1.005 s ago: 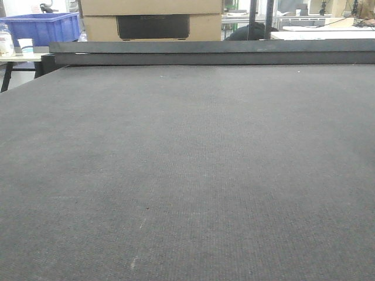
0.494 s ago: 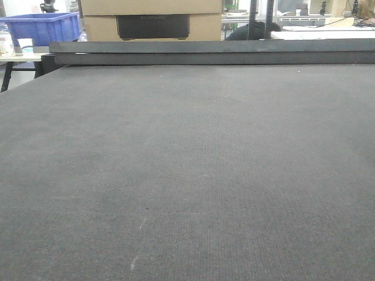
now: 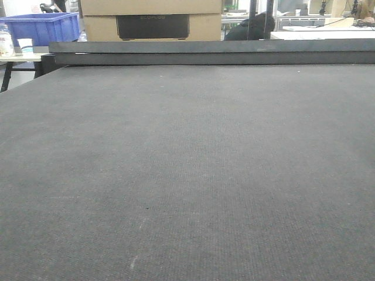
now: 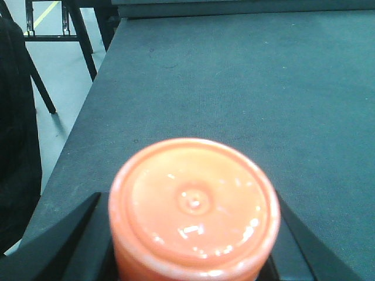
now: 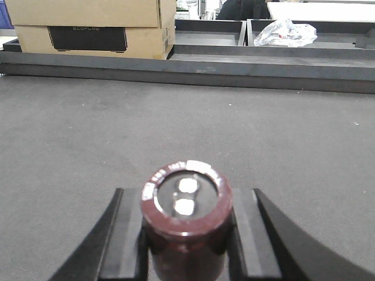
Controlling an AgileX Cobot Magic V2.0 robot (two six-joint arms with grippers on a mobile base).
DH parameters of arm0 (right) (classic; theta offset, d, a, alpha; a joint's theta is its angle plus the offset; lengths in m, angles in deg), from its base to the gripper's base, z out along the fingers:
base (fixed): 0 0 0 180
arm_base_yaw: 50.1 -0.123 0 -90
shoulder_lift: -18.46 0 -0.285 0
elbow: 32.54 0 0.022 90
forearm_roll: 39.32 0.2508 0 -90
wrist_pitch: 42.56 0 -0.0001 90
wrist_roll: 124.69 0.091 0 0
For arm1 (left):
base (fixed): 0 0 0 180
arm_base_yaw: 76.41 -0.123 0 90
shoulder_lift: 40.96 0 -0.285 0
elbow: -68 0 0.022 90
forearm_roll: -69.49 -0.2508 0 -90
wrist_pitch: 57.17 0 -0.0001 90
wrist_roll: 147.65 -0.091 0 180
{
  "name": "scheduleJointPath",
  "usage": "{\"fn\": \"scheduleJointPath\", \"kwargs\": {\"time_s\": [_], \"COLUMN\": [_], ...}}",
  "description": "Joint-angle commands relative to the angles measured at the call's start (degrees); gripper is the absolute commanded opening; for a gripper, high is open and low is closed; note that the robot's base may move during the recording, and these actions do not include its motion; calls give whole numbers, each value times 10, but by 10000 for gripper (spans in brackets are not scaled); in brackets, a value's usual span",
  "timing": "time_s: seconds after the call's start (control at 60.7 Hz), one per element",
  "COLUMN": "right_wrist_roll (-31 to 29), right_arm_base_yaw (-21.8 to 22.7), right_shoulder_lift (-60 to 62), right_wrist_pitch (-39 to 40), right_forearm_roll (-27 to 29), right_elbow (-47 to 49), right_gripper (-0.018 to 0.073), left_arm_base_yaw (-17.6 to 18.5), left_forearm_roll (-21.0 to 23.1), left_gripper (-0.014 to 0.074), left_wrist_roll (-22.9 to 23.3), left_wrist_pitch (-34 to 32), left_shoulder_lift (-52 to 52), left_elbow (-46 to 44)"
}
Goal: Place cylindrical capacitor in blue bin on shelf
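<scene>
The capacitor [image 4: 193,205], a small orange can, sits between the jaws of the left gripper [image 4: 192,246]. The jaws are clamped on its two sides, and its round end faces the left wrist camera. It hangs over the near left part of the dark table [image 3: 187,175], close to the table's left edge. I cannot tell how high it is. So the picking up is done. The carrying and the dropping in are not yet done. The right gripper [image 5: 186,234] has its jaws clamped on a dark red can [image 5: 186,202] with two shiny spots on top. No shiny steel shelf shows in any view. A blue bin [image 3: 41,28] stands far off at the far left, past the table, beside a cardboard box [image 3: 152,17]. I cannot tell if it is the right bin. I think most of the job is left to do.
</scene>
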Motion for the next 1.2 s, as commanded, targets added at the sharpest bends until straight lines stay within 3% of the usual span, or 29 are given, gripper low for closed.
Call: {"fn": "scheduleJointPath", "kwargs": {"time_s": [0.0,1.186], "right_wrist_roll": [-3,-3], "right_arm_base_yaw": [0,0], "right_shoulder_lift": [3,3], "right_wrist_pitch": [13,13], "right_forearm_roll": [-6,-6], "right_elbow": [-1,-1], "right_gripper": [-158,-158], "left_arm_base_yaw": [-2,-2], "left_forearm_roll": [-1,-1], "left_gripper": [-111,-111], "left_wrist_roll": [0,0], "left_wrist_pitch": [-16,-16], "left_shoulder_lift": [-3,-3], "left_elbow": [1,1]}}
